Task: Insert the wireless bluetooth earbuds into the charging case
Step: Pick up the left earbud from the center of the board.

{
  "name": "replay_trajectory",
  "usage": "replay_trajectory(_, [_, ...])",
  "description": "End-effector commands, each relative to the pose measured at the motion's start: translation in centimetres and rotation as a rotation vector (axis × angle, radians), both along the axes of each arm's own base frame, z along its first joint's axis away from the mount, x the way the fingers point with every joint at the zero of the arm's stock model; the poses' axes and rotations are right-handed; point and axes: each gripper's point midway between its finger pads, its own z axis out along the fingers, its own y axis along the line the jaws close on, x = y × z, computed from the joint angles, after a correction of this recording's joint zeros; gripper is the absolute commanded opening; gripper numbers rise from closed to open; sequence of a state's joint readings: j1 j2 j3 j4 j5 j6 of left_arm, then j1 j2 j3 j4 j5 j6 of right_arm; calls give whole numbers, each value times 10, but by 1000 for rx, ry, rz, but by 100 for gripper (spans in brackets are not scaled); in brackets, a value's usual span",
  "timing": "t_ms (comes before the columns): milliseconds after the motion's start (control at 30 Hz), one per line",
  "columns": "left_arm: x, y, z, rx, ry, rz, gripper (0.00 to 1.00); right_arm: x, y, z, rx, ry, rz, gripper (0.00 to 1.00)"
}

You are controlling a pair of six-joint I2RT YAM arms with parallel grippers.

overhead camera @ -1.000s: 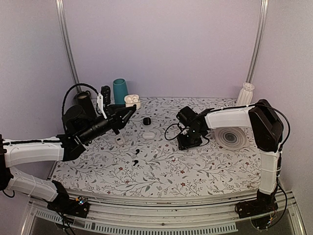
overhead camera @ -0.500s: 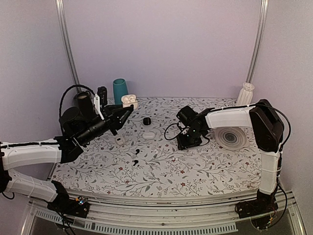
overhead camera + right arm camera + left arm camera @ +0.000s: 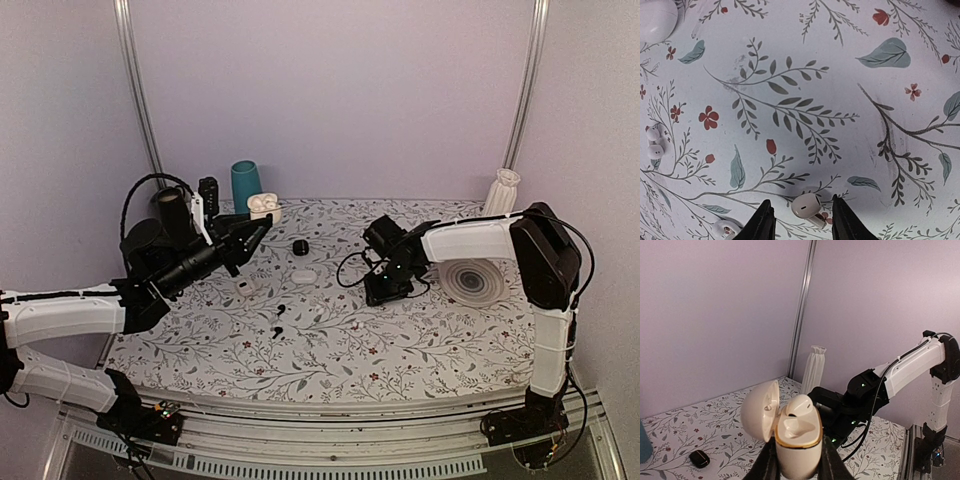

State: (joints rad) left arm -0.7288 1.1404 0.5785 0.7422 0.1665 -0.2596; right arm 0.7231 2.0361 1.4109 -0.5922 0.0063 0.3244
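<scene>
Closing squarely on the earbud (image 3: 806,205) lying loose on the floral table (image 3: 850,100) between its part-open, empty fingers looked the best move for the right gripper (image 3: 801,222), while the left gripper (image 3: 796,467) pinched the charging case (image 3: 796,437) tight, aloft over the table's far left, upright, long axis level, hollows up, lid swung open.

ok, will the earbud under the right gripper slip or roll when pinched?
Probably slippery: the earbud looks glossy and rounded. Likely to skid or roll on the flat cloth if nudged off-centre. Seems light: tiny beside the fingers.
</scene>
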Motion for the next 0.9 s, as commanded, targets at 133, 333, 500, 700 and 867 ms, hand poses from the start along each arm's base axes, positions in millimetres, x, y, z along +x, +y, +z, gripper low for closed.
replay_trajectory(133, [0,6,4,-17,-12,18,0,6,1,7,15,-22,23,35])
replay_trajectory(333, [1,6,4,-19,-13,17,0,4,0,5,-20,-22,39,33])
replay_trajectory(500, [1,6,3,-18,-11,18,0,2,-2,-2,-67,-27,68,32])
replay_trajectory(700, [0,5,3,-20,-12,15,0,-2,5,-6,-82,-33,116,32])
replay_trajectory(867, [0,5,2,-20,-10,14,0,-4,9,-9,-90,-27,136,31])
